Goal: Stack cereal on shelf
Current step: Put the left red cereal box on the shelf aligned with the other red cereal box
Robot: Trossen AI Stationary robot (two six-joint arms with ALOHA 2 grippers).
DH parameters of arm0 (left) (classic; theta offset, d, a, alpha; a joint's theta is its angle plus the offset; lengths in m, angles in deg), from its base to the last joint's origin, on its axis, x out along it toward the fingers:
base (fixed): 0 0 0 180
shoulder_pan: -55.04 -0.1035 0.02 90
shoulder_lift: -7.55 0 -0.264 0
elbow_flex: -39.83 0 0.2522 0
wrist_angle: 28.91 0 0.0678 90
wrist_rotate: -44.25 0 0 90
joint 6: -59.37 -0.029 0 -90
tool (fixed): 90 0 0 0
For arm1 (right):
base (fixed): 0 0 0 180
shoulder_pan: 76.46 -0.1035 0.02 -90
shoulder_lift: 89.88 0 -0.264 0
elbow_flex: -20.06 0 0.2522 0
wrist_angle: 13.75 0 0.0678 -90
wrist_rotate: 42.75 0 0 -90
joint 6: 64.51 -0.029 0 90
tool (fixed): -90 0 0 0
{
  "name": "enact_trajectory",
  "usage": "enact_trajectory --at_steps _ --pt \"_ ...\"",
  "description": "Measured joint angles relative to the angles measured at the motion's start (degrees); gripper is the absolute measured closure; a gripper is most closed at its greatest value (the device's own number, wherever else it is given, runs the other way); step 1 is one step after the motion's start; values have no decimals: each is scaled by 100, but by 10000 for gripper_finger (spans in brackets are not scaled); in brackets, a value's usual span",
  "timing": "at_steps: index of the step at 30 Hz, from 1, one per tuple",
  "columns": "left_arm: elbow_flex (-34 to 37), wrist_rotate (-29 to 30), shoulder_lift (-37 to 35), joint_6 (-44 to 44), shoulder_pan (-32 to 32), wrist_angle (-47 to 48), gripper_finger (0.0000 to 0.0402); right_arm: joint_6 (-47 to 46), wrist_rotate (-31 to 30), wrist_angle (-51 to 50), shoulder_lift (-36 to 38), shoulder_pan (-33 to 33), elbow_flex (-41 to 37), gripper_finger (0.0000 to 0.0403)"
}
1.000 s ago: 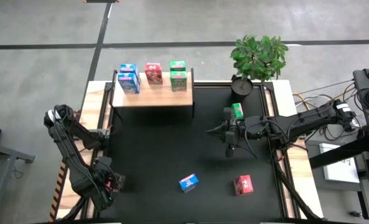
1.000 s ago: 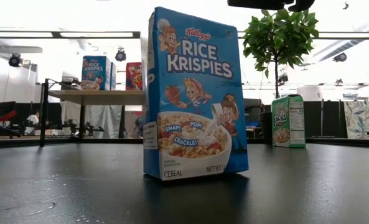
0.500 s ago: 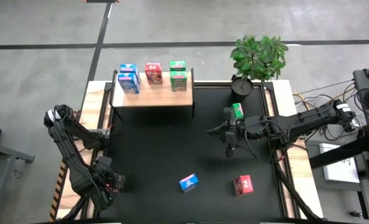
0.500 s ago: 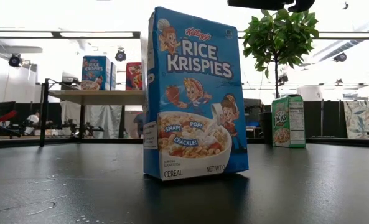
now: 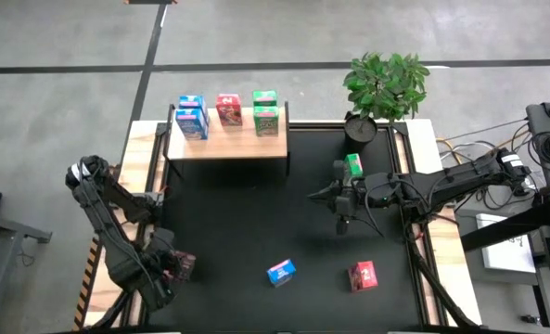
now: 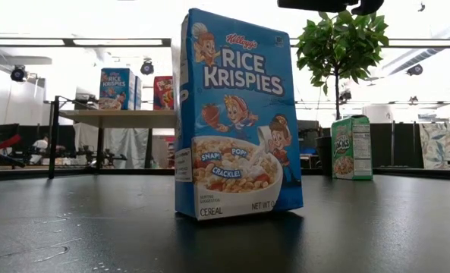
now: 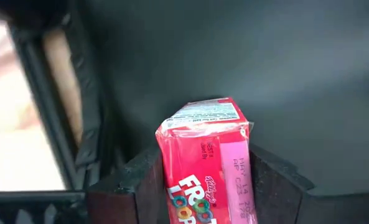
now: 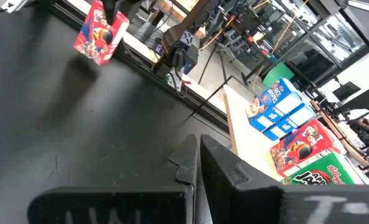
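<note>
The pale wooden shelf (image 5: pixel 226 141) stands at the far edge and carries blue (image 5: pixel 191 116), red (image 5: pixel 228 109) and green (image 5: pixel 265 111) cereal boxes. On the black mat a blue box (image 5: pixel 281 272) (image 6: pixel 236 114), a red box (image 5: pixel 364 275) and a green box (image 5: pixel 352 165) stand on their bases. Near the table's front left corner my left gripper (image 5: pixel 175 267) (image 7: pixel 206 180) is shut on another red cereal box (image 7: pixel 203 162) (image 8: pixel 101 31). My right gripper (image 5: pixel 323 195) (image 8: pixel 200 158) hangs shut and empty over the mat's right half, beside the green box. My left gripper pinches the red box between its two fingers (image 7: pixel 137 183), one on each of two opposite sides (image 7: pixel 165 168). The fingers come from above, pointing down. The box hangs below them, slightly tilted and lifted clear of the mat (image 8: pixel 60 99).
A potted plant (image 5: pixel 386 83) stands at the far right corner behind the green box. Black frame rails run along the mat's left edge (image 7: pixel 88 124) close to my left gripper. Bare mat lies between the shelf and the loose boxes.
My left gripper has shifted a little toward the table's right edge, and the red box in it now shows more plainly beside the wrist in the high view.
</note>
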Motion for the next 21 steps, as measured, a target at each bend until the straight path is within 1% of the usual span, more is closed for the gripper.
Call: enact_trajectory --at_steps 6,10,13,16,21 --pt "-517 938 -4 -1209 -574 187 218 13 0 0 0 0 0 394" --pt "-830 1412 -6 -2306 -1078 178 218 33 0 0 0 1 0 394" --pt "-1064 1624 1 -3197 -1454 150 218 37 0 -1 0 1 0 394" --pt "-1353 1695 33 -4155 -1826 112 218 39 -2 -2 0 0 0 394" --pt "-1981 1947 63 -5838 -2400 101 218 66 0 0 0 0 0 394"
